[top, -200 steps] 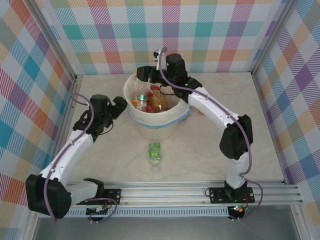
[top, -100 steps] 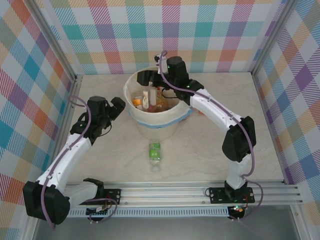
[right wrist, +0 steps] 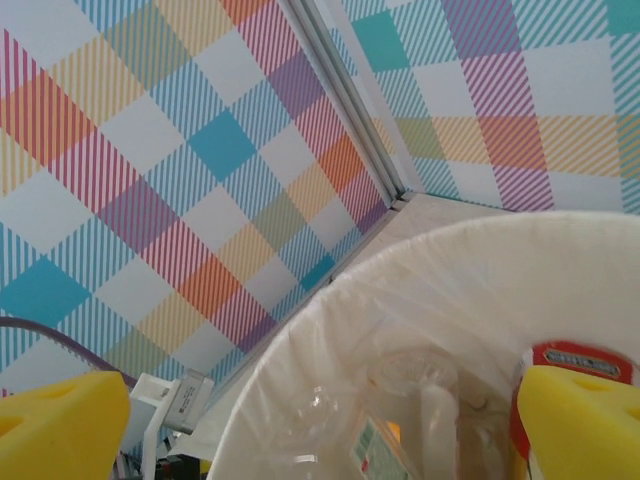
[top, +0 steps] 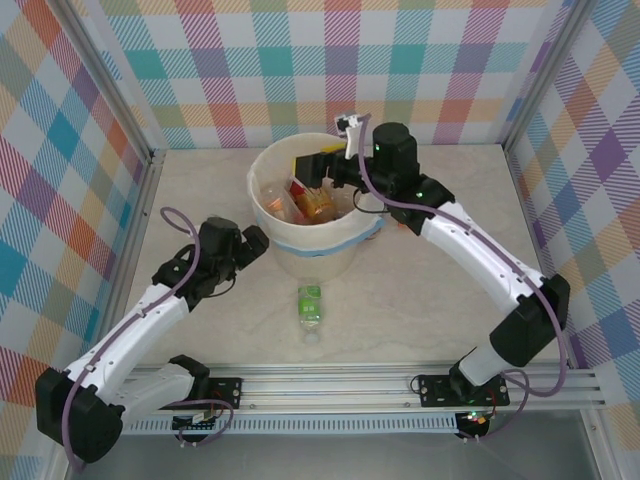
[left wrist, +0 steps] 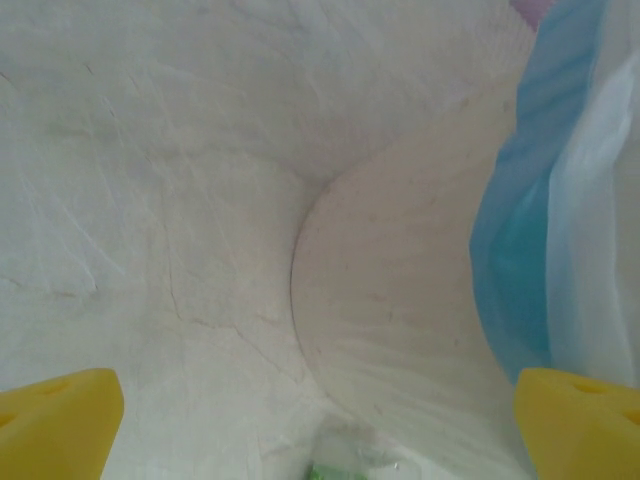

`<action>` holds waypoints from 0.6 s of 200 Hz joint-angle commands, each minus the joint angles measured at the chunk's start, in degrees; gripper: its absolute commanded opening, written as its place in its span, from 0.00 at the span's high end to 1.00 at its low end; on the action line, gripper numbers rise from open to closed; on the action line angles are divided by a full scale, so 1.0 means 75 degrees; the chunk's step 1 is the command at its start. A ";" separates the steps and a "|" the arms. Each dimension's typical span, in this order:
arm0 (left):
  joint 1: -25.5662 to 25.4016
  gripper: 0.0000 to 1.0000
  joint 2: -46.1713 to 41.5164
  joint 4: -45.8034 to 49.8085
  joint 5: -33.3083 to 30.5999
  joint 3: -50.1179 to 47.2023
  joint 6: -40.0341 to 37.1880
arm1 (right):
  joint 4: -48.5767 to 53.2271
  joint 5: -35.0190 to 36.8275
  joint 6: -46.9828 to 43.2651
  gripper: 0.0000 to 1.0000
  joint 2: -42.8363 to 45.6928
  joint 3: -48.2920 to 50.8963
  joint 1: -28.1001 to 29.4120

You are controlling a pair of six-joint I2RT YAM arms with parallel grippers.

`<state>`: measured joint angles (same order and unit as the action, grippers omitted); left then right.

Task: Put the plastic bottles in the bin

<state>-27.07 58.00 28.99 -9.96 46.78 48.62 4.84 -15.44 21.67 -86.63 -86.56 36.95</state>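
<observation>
The bin point(top: 345, 238) stands mid-table with several plastic bottles point(top: 312, 203) lying inside it. One green-labelled bottle point(top: 310, 304) lies on the table in front of the bin. My right gripper point(top: 318, 165) hovers open over the bin's mouth, holding nothing. In the right wrist view its yellow fingertips point(right wrist: 62, 426) frame the lined rim point(right wrist: 330, 330) and clear bottles point(right wrist: 420, 400) below. My left gripper point(top: 256, 240) is open beside the bin's left wall. In the left wrist view the bin wall point(left wrist: 400, 300), its blue band point(left wrist: 512, 250) and the bottle's end point(left wrist: 345, 458) show.
Plaid walls and metal frame posts point(top: 140, 215) close in the table on three sides. A rail point(top: 380, 385) runs along the near edge. Mostly bare marble-look tabletop point(top: 450, 290) lies right of the bin.
My right gripper has shifted right over the bin's mouth as the arm swung out to the right. My left gripper has moved right and nearer, close to the bin's side.
</observation>
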 commanded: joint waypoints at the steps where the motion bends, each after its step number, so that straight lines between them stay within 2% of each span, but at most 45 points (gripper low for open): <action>1: -0.0468 0.00 -0.0219 0.0082 0.0003 -0.0418 -0.0022 | -0.0090 0.0183 -0.0372 0.00 0.0869 0.0685 0.0042; 40: -0.1414 0.00 -0.0767 -0.0443 0.0351 -0.1473 0.0157 | 0.0166 0.1107 -0.0534 0.00 0.2478 0.2127 0.0042; 65: -0.2234 0.00 -0.0739 -0.0463 0.0142 -0.1806 0.0124 | 0.0209 0.2035 -0.0441 0.00 0.3398 0.3154 0.0042; 90: -0.2849 0.00 -0.0334 -0.0822 0.0035 -0.1952 0.0084 | 0.0326 0.3161 0.0103 0.00 0.4162 0.4191 0.0041; 120: -0.3370 0.00 0.0602 -0.1408 -0.0026 -0.1758 -0.0149 | 0.0122 0.4009 0.0890 0.00 0.4935 0.5184 0.0031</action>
<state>-49.63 58.30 23.57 -8.75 32.82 48.62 6.68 6.15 22.92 -52.95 -51.62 36.95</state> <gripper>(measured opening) 0.999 0.996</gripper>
